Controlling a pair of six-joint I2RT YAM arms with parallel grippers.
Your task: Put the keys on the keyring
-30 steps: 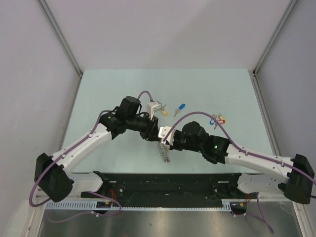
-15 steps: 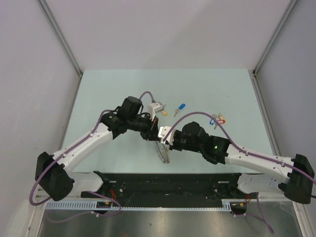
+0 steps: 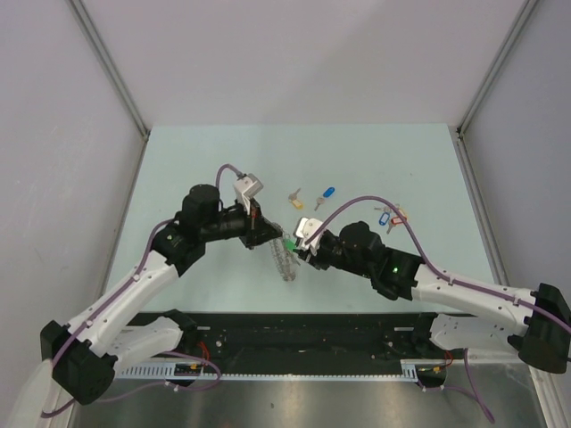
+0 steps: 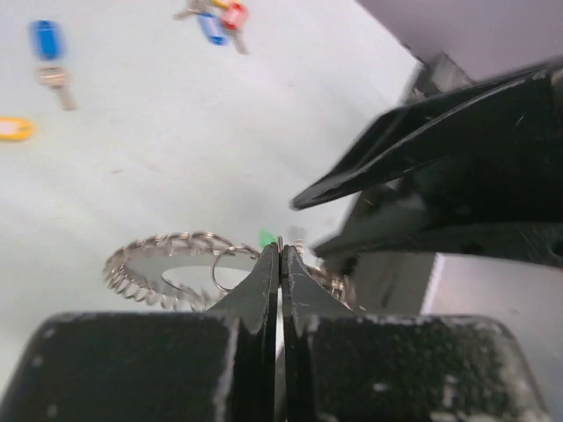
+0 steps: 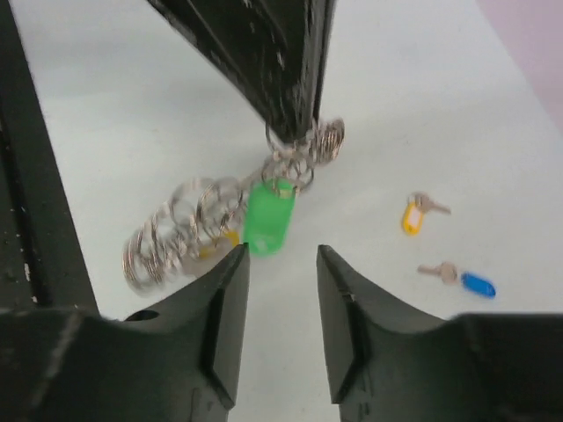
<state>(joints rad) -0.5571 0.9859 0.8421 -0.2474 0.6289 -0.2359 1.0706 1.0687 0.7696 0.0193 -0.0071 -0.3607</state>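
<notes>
Both arms have risen slightly; left jaws pinch the keyring point(image 5: 180, 230), green key point(image 5: 268, 220) hanging from it before the parted right jaws — hold steady while the right backs straight out.

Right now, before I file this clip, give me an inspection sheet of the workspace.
Surface: pale green table, nothing spilled.
Job's things: keyring with green-tagged key hanging at it; yellow-tagged key, blue-tagged key and red-and-blue bunch lie loose.
Clutter: nothing seen.
Grippers: left gripper shut on the keyring; right gripper open, short of the green-tagged key.
Cables: purple cables loop along both arms.
Surroundings: grey walls, black rail at near edge.
</notes>
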